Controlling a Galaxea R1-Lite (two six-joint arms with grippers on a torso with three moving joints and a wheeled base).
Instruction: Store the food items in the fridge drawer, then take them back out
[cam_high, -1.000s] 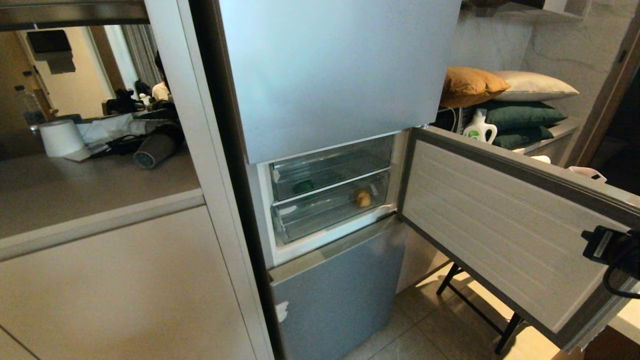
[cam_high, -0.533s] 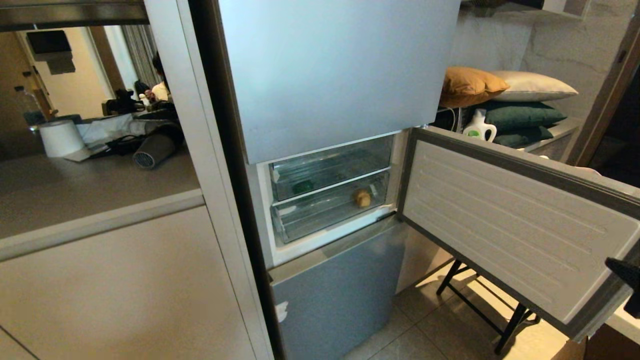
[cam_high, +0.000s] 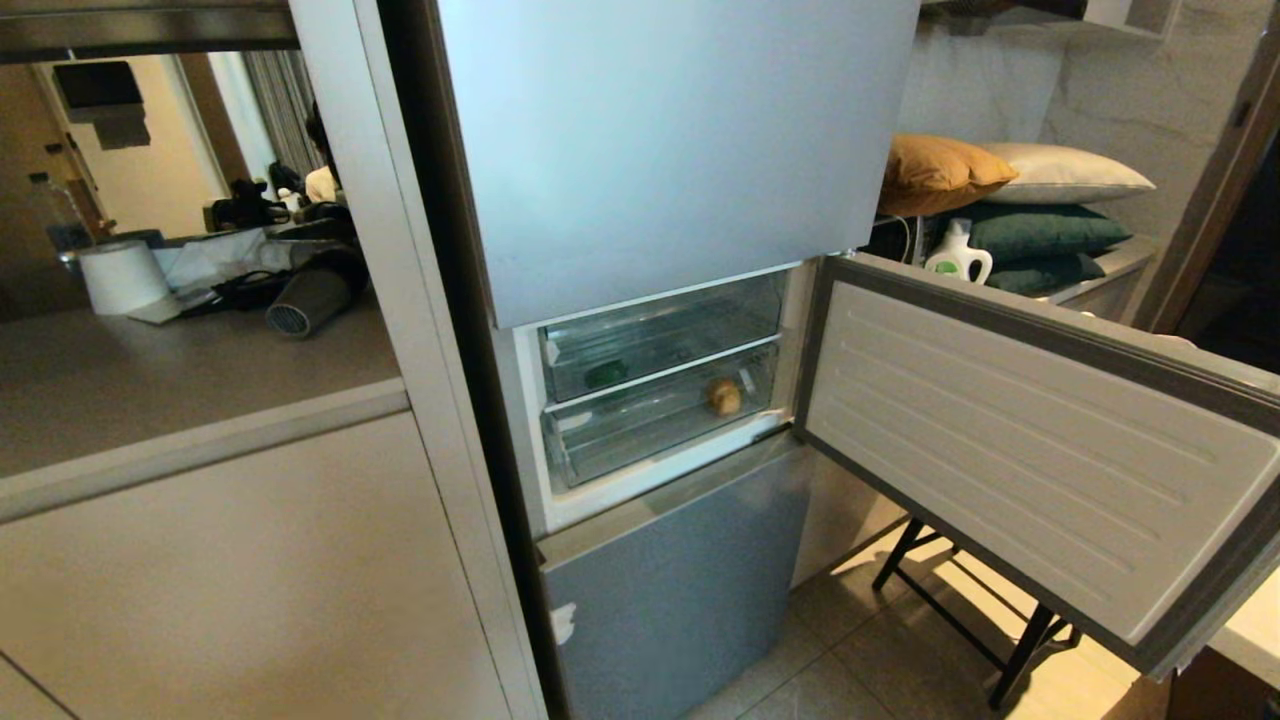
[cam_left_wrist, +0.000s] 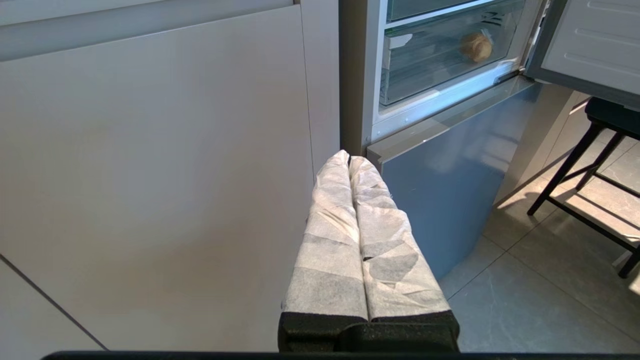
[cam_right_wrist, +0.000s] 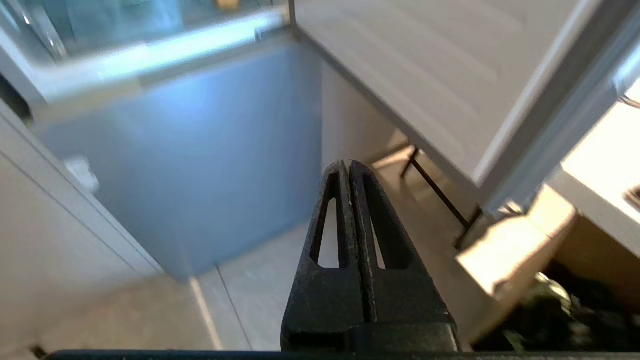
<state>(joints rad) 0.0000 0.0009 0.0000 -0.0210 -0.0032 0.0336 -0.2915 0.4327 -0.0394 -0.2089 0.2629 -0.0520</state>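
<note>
From the head camera, a silver-grey fridge (cam_high: 680, 150) stands between beige cabinets on the left and a shelf of cushions (cam_high: 1010, 200) on the right. Its middle door (cam_high: 1030, 450) hangs wide open to the right. Inside are 2 clear plastic drawers, one above the other, both pushed in. The green bell pepper (cam_high: 606, 374) sits in the upper drawer (cam_high: 660, 335), toward its left side. The tan potato-like lump (cam_high: 725, 396) sits in the lower drawer (cam_high: 660, 415), toward its right side. Neither arm appears in this view.

From the left wrist camera, the left gripper (cam_left_wrist: 349, 161) has its 2 white-wrapped fingers pressed together with nothing between them. It hangs low in front of the beige cabinet and the fridge's closed bottom door (cam_left_wrist: 450, 165). The lump (cam_left_wrist: 476, 47) shows behind the lower drawer's front (cam_left_wrist: 440, 60).

From the right wrist camera, the right gripper (cam_right_wrist: 348, 166) has its 2 black fingers closed against each other, holding nothing. It points toward the tiled floor (cam_right_wrist: 260, 300), below the open door (cam_right_wrist: 425, 85).
</note>
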